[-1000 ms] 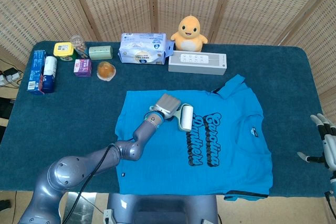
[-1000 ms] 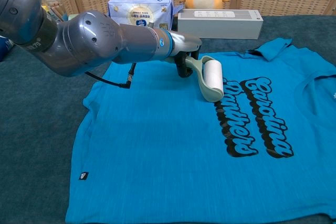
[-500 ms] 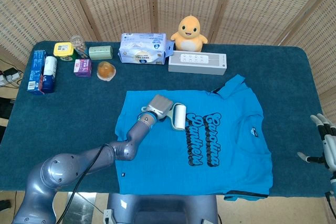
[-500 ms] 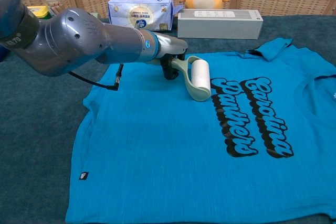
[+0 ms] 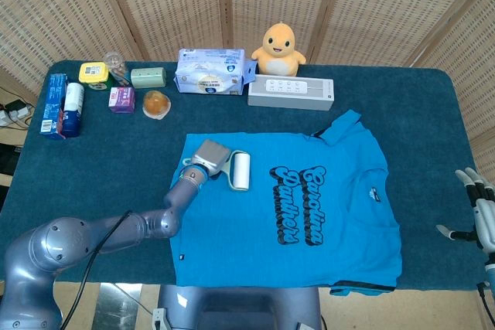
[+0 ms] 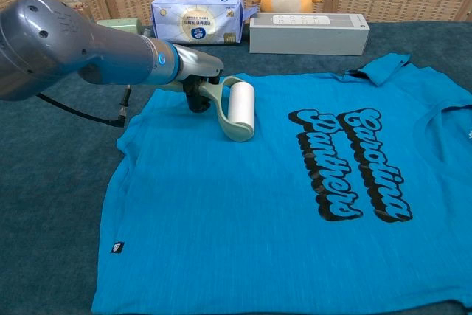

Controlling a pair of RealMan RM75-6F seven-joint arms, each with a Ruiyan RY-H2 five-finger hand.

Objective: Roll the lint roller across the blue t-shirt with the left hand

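Observation:
A blue t-shirt point(image 5: 309, 222) point(image 6: 243, 212) with black lettering lies flat on the dark blue table. My left hand point(image 5: 209, 156) point(image 6: 198, 86) grips the grey-green handle of a lint roller point(image 5: 240, 171) point(image 6: 240, 108). Its white roll rests on the shirt's upper left part, left of the lettering. My right hand point(image 5: 478, 210) hangs at the table's far right edge, fingers apart, holding nothing; the chest view does not show it.
Along the back stand a tissue pack point(image 5: 210, 71), a yellow plush chick point(image 5: 278, 45), a white power strip box point(image 5: 291, 93), small jars and boxes point(image 5: 124, 86) and a blue box point(image 5: 56, 106) at far left.
My left hand has drawn the lint roller leftward across the shirt, from the edge of the lettering to the plain fabric nearer the bottom hem. The right hand has stayed put.

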